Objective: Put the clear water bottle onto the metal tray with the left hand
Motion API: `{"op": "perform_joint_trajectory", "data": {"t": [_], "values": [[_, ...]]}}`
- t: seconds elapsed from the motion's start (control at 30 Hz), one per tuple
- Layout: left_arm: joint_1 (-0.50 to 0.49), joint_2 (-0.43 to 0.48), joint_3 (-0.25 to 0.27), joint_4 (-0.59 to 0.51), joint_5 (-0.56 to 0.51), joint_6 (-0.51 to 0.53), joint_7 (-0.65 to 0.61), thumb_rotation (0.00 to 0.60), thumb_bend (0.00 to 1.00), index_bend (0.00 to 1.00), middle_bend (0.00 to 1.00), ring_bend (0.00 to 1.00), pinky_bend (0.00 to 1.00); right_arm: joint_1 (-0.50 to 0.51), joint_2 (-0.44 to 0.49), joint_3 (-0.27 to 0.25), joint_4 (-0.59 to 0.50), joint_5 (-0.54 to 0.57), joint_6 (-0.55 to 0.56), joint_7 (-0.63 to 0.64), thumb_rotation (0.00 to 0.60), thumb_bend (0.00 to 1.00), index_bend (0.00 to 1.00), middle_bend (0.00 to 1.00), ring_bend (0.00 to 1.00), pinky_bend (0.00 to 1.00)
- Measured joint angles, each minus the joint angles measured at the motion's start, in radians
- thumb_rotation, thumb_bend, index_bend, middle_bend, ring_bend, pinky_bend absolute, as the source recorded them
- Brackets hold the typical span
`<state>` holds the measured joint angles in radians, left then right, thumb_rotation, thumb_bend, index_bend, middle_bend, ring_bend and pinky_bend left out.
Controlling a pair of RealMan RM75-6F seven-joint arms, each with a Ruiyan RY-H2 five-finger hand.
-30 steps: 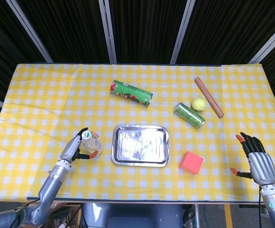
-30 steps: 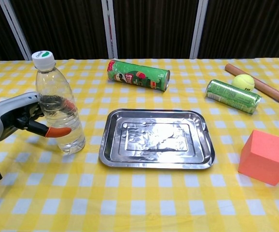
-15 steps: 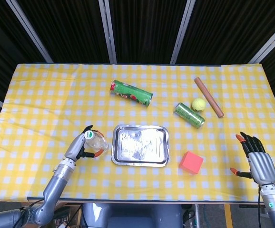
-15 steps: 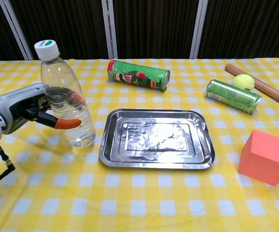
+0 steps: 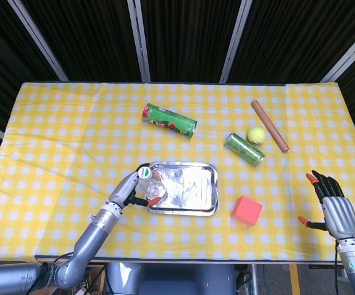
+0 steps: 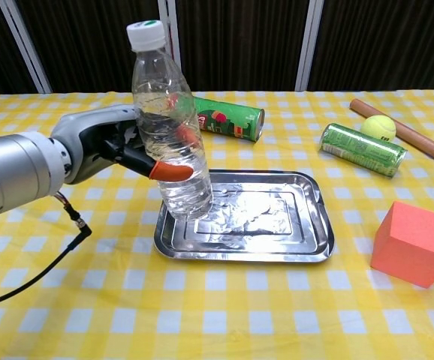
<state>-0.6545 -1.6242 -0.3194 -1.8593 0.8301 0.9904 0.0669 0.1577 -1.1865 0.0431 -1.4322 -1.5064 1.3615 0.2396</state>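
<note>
Head view: the left hand (image 5: 131,192) grips the clear plastic water bottle with a white and green cap (image 5: 148,184), its orange-tipped fingers (image 5: 153,201) wrapped around the body from the left. The bottle stands over the left end of the shallow rectangular metal tray (image 5: 190,187); seen from above, its base cannot be told as touching the tray or just above it. Apart from the bottle, the tray shows only its crinkled, shiny floor. The right hand (image 5: 332,209) is near the right edge of the bench covered in yellow checked cloth (image 5: 61,135), fingers spread and holding nothing. A green snack tube (image 5: 169,120) lies beyond the tray; a green can (image 5: 244,149), a yellow tennis ball (image 5: 256,135) and a brown wooden rod (image 5: 269,125) lie to its far right, and a red cube (image 5: 247,210) sits just right of it.

Chest view: the left hand (image 6: 108,146) holds the bottle (image 6: 170,131) at mid-body, one orange fingertip (image 6: 173,171) crossing its front. The bottle is upright, slightly tilted, its bottom at the tray's (image 6: 277,251) left part, on it or barely above it; I cannot tell which. The bottle is transparent and ribbed, and its cap (image 6: 146,34) is white with green on top. The right hand is out of this view.
</note>
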Motion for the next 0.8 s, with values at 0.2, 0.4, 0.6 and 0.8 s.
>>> {"op": "perform_joint_trajectory", "data": {"t": [0.2, 0.4, 0.6, 0.8], "values": [[-0.075, -0.033, -0.043, -0.061, -0.156, 0.106, 0.155, 0.600, 0.42, 0.52, 0.50, 0.04, 0.07, 0.002, -0.001, -0.001, 0.004, -0.003, -0.002, 0.005, 0.600, 0.05, 0.05, 0.00, 0.00, 0.00], [-0.131, -0.024, -0.118, -0.210, -0.221, 0.183, 0.234, 0.600, 0.42, 0.52, 0.50, 0.04, 0.07, 0.002, -0.002, 0.000, 0.008, 0.001, -0.004, 0.008, 0.600, 0.05, 0.05, 0.00, 0.00, 0.00], [-0.197, 0.018, -0.226, -0.423, -0.316, 0.309, 0.348, 0.600, 0.42, 0.52, 0.50, 0.04, 0.07, 0.002, -0.002, -0.004, 0.004, -0.004, -0.004, 0.003, 0.600, 0.05, 0.05, 0.00, 0.00, 0.00], [-0.290, 0.062, -0.334, -0.497, -0.443, 0.419, 0.438, 0.600, 0.42, 0.51, 0.50, 0.04, 0.06, 0.000, 0.000, -0.006, -0.005, -0.008, 0.001, -0.001, 0.600, 0.05, 0.05, 0.00, 0.00, 0.00]]}}
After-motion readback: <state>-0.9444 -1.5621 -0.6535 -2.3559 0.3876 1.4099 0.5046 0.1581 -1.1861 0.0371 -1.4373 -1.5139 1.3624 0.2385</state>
